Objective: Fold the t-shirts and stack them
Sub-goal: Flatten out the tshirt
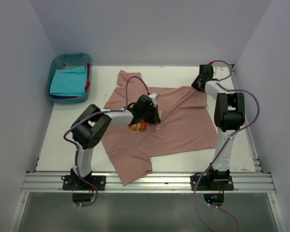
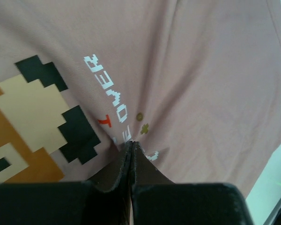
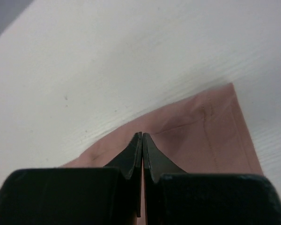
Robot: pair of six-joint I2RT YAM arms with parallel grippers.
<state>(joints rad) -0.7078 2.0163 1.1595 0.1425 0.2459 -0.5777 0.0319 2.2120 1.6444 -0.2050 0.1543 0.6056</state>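
A dusty pink t-shirt (image 1: 183,125) lies spread open across the white table (image 1: 63,140), with one corner hanging over the near edge. My left gripper (image 1: 154,116) is shut, tips down at the pixel-character chest print. In the left wrist view, creases in the pink cloth (image 2: 201,70) run into the shut tips of the left gripper (image 2: 131,143) beside the white text. My right gripper (image 1: 197,87) is shut on the shirt's far-right corner. In the right wrist view the right gripper (image 3: 142,134) meets the pink cloth (image 3: 210,136) near its hem. A folded turquoise t-shirt (image 1: 67,82) lies in the bin over a strip of red t-shirt (image 1: 88,84).
A blue plastic bin (image 1: 55,63) stands at the far left corner of the table. White walls close in the table on three sides. The metal rail (image 1: 145,182) with both arm bases runs along the near edge.
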